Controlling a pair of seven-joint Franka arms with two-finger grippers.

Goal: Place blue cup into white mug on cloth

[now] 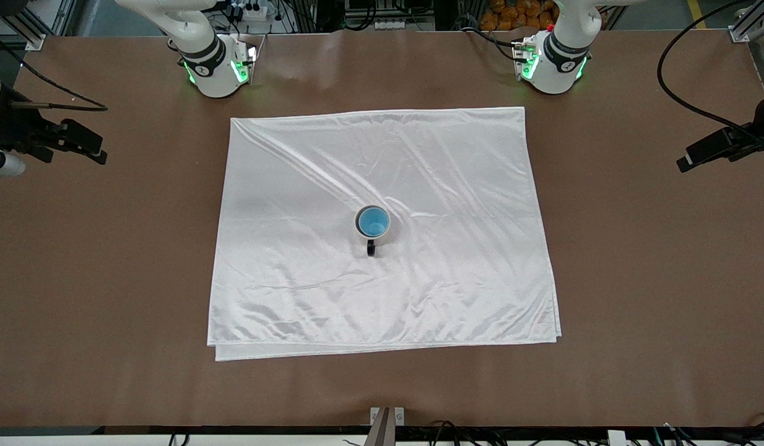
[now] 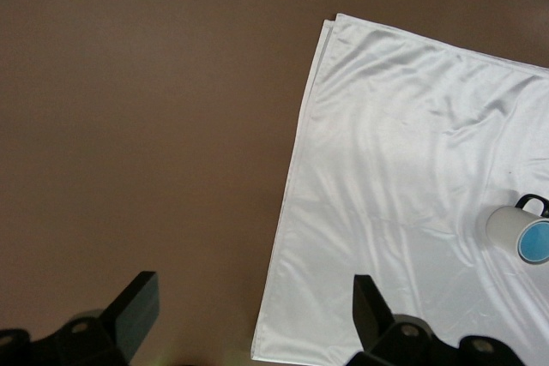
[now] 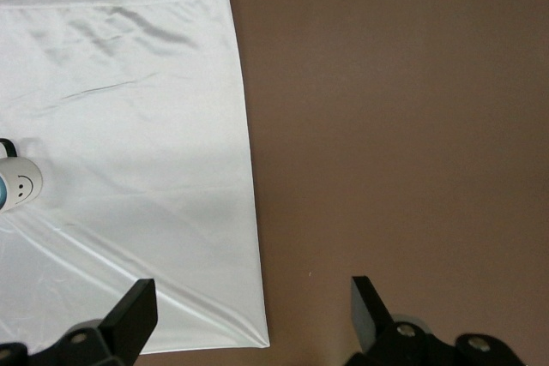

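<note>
The right tool [image 3: 249,315] was raised over bare counter [image 1: 109,260] at the right arm's end, clear of the cloth [image 1: 382,186]. Its fingers [image 3: 133,319] were spread wide and held nothing. In the right wrist view, the cloth edge ran just beside one finger, and the mug [image 3: 17,184] stood well apart from the tool, showing a smiley face on its wall. The right arm waited.

The cloth lay flat on the counter between the two tools, with soft wrinkles and a second layer showing at the edge nearest the front camera. The mug [image 1: 373,224] stood upright on the cloth near its middle, well apart from both tools. Its black handle [image 1: 371,248] pointed toward the front camera. The cup [image 1: 373,220] sat upright inside the mug, its blue interior visible within the mug rim.

The left tool [image 2: 256,315] was raised over bare counter at the left arm's end, clear of the cloth. Its fingers [image 2: 137,306] were spread wide and held nothing. In the left wrist view, one finger overlapped the cloth edge, and the mug [image 2: 515,227] with the cup [image 2: 535,241] in it stood well apart from the tool. The left arm also waited.
</note>
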